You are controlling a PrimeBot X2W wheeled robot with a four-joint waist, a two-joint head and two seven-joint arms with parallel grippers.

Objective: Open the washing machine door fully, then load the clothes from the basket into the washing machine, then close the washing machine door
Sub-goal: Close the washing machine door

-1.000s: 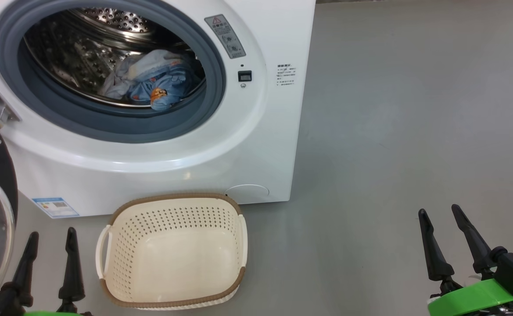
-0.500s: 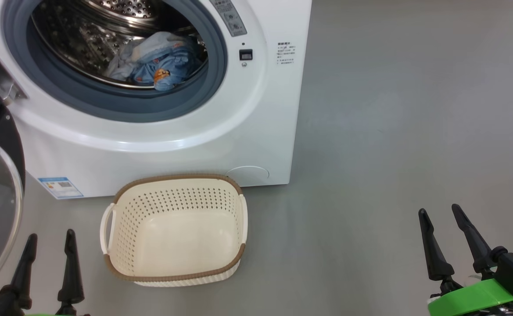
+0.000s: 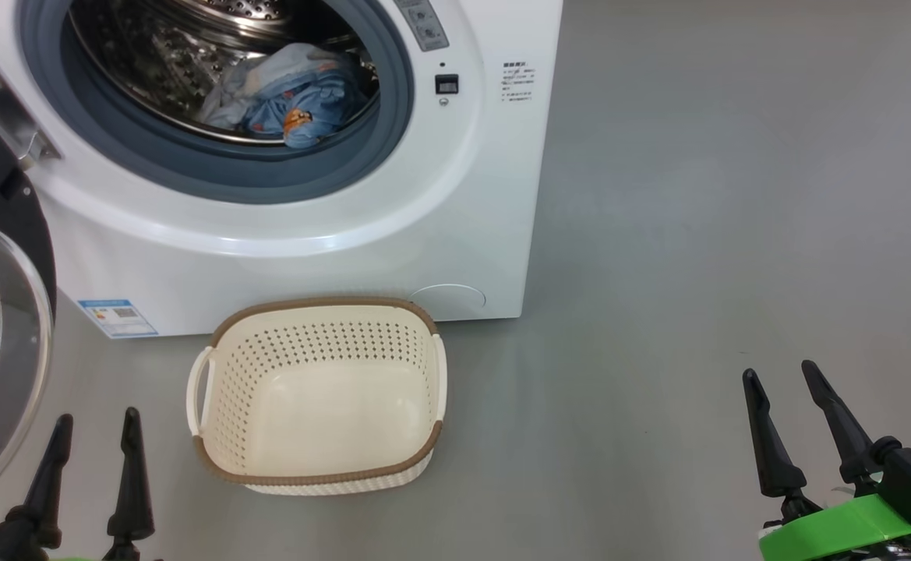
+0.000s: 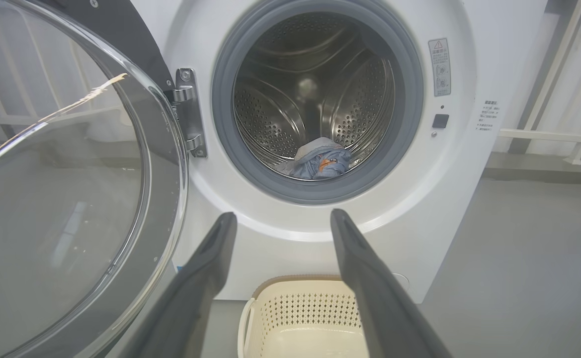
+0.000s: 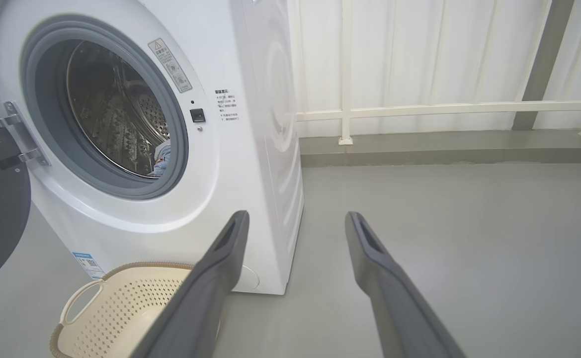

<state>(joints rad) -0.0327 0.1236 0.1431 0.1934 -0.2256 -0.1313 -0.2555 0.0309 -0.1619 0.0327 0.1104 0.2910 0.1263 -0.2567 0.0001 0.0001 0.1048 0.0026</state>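
Inside the washing machine (image 3: 307, 257), the clothes (image 3: 291, 109) lie near the rubber ring (image 3: 213, 167); shut the door (image 3: 3, 327) and you may pinch them. Your left hand (image 3: 97, 417) and right hand (image 3: 779, 371) hang spread, empty.

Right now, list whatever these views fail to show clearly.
washing machine door: head view, its left side cut off by the picture's left edge.
clothes: right wrist view, mostly hidden behind the rubber ring; a blue sliver shows.
blue label sticker: head view, print too small to read.
basket: left wrist view, near half cut off by the bottom edge.
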